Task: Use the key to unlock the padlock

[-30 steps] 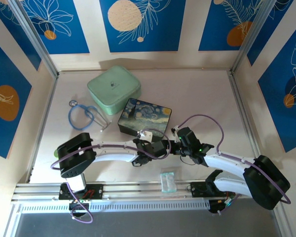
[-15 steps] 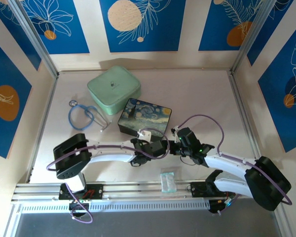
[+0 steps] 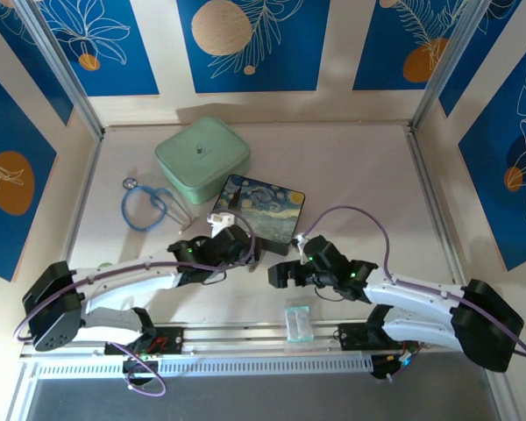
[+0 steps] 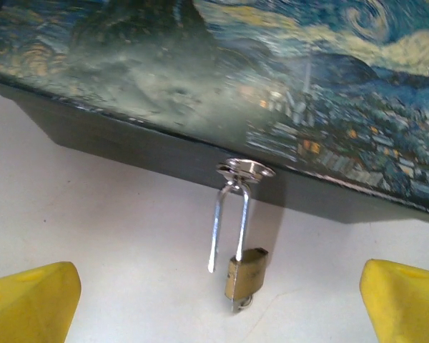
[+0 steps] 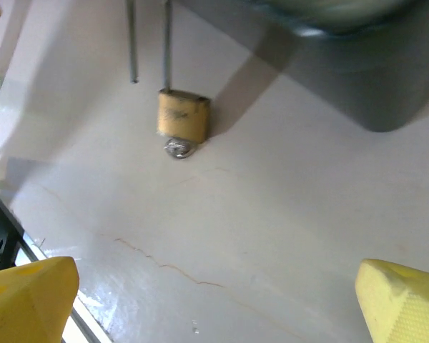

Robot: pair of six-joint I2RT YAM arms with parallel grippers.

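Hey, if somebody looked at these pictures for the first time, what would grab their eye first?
The painted box with its starry night-sky lid, mid-table, stands out first. Hooked through its front clasp is the tiny brass padlock, shackle sprung open, with something silver, likely the key, at its base. Behind the box sits a mint-green case.

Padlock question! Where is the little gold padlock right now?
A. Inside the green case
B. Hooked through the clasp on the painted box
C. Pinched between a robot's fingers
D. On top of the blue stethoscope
B: in the left wrist view the padlock has its silver shackle looped through the clasp on the front of the painted box.
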